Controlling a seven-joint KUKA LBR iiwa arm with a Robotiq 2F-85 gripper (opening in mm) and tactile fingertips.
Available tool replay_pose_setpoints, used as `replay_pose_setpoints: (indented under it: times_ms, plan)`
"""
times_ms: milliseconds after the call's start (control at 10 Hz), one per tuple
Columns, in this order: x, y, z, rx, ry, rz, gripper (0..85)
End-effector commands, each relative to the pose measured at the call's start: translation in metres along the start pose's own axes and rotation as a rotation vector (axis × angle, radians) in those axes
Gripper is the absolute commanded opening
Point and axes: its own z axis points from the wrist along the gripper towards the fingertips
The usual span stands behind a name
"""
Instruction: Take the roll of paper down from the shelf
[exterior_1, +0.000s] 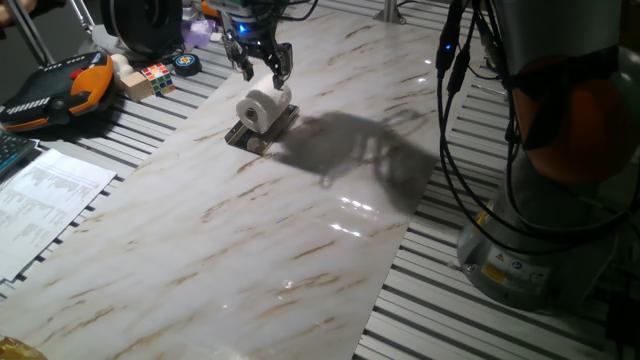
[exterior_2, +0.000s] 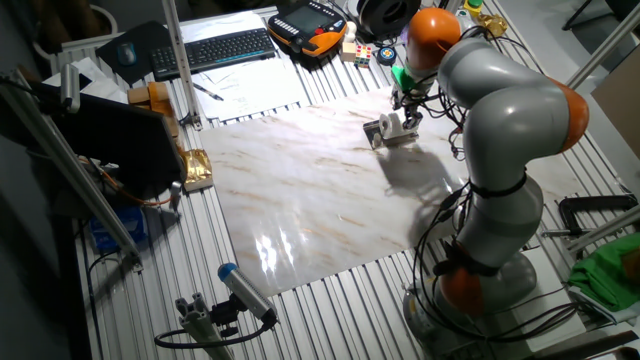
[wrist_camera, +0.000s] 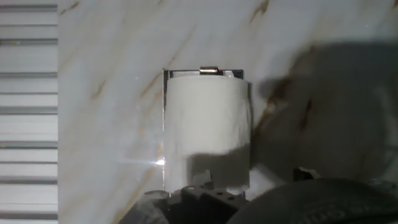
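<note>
The black two-finger tool (exterior_1: 263, 66) hangs just above the small white roll of toilet paper (exterior_1: 262, 108). Its fingers are spread apart and hold nothing. Right under the tool, the roll lies on its side on the low dark shelf with a thin metal frame (exterior_1: 250, 136). The shelf sits on the shiny marble-look table (exterior_1: 300, 230).

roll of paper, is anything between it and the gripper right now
Nothing visible. The gripper hangs open just above the roll of paper, which lies on its side on the shelf. The hand view shows the roll straight below with nothing across it.
</note>
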Motion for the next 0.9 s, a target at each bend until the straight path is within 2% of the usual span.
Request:
replay_pose_setpoints:
  times_ms: [0,200,600,800]
  plan:
    - [-0.002,0.001,0.003,0.000,0.005,0.006,67.0]
    - [-0.008,0.002,0.007,-0.008,0.023,0.016,66.7]
    - [-0.018,0.007,0.024,-0.026,0.039,0.035,80.0]
    - [-0.019,0.011,0.029,-0.020,0.044,0.051,82.0]
